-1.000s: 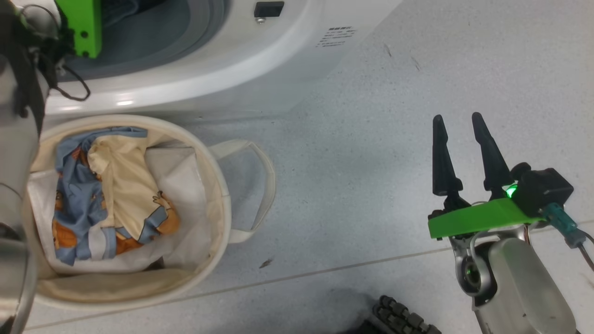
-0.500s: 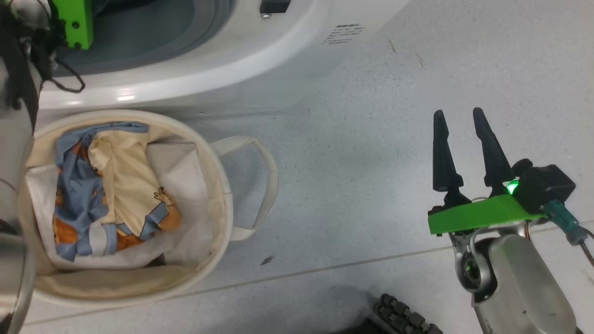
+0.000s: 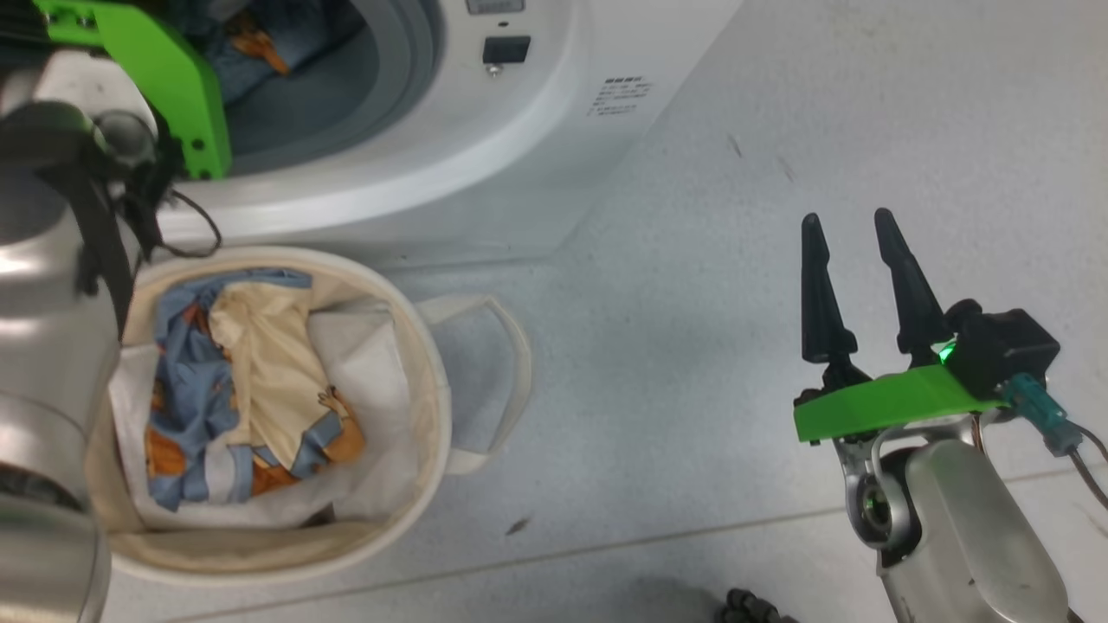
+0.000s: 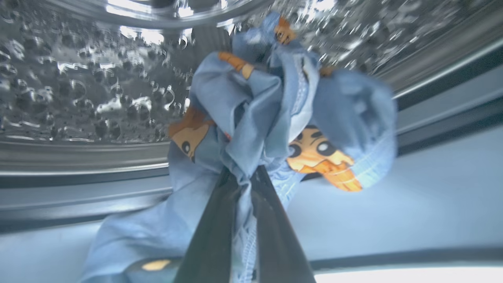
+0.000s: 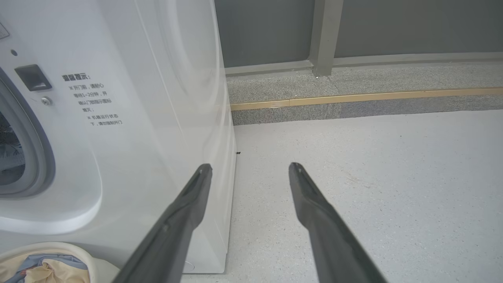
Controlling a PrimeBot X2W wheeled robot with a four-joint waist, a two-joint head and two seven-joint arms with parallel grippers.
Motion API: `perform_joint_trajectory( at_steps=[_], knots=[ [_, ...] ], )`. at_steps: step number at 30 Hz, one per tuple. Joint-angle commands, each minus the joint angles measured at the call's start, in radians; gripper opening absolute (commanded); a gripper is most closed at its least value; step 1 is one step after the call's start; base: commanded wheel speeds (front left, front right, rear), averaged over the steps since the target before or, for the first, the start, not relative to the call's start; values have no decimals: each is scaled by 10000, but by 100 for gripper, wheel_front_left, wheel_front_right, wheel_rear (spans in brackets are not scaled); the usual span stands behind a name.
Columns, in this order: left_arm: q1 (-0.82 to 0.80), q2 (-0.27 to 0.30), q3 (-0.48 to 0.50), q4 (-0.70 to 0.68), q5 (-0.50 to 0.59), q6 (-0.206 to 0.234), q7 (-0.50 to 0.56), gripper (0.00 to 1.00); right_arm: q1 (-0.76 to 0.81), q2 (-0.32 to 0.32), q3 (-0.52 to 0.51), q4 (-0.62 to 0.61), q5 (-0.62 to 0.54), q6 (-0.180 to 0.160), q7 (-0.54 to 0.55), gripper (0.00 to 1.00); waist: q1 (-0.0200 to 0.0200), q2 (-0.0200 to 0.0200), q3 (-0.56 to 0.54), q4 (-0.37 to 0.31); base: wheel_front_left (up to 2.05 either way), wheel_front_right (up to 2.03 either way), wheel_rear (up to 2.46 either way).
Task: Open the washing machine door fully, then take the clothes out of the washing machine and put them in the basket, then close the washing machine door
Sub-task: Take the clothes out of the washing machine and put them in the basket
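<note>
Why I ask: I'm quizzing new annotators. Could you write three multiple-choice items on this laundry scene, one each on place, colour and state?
1. Where is the left hand?
A. Inside the steel drum
B. On a shelf
C. In a sink
2. What is the main colour of the bear-print garment it grips?
A. Red
B. Light blue
C. Black
3. How is the right hand?
A. Shut on cloth
B. Shut, empty
C. Open, empty
Key: 1 A, dimpled steel surrounds it; 2 B, blue fabric is pinched in it; 3 C, its fingers stand apart over bare floor.
</note>
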Motion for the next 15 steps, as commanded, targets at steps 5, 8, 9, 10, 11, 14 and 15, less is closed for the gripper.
perform_joint_trajectory(
  at_steps=[5, 8, 9, 10, 11, 14, 15],
  knots=[
    [520, 700, -136, -875, -692, -54, -1049, 0, 379, -46, 219, -58, 19, 73, -122, 100, 0, 0, -738, 210, 0, 0, 0],
    [946, 915, -308, -1108, -913, -54, -1876, 0, 472, -47, 276, 40, 32, 73, -122, 100, 0, 0, -1094, 316, 0, 0, 0],
    [1094, 949, -329, -1196, -1024, -54, -2188, 0, 505, -53, 290, 69, 36, 73, -122, 100, 0, 0, -1217, 356, 0, 0, 0],
    [1250, 981, -329, -1263, -1142, -54, -2516, 0, 542, -55, 298, 92, 42, 73, -122, 100, 0, 0, -1344, 400, 0, 0, 0],
    [1420, 1016, -381, -1321, -1212, -54, -2800, 0, 581, -57, 313, 119, 42, 73, -122, 100, 0, 0, -1469, 439, 0, 0, 0],
    [1936, 1041, -548, -1498, -1406, -55, -3640, 0, 697, -87, 352, 196, 41, 73, -122, 100, 0, 0, -1841, 595, 0, 0, 0],
    [2112, 1054, -617, -1547, -1458, -55, -3880, 0, 738, -97, 376, 226, 36, 73, -122, 100, 0, 0, -1964, 642, 0, 0, 0]
  ],
)
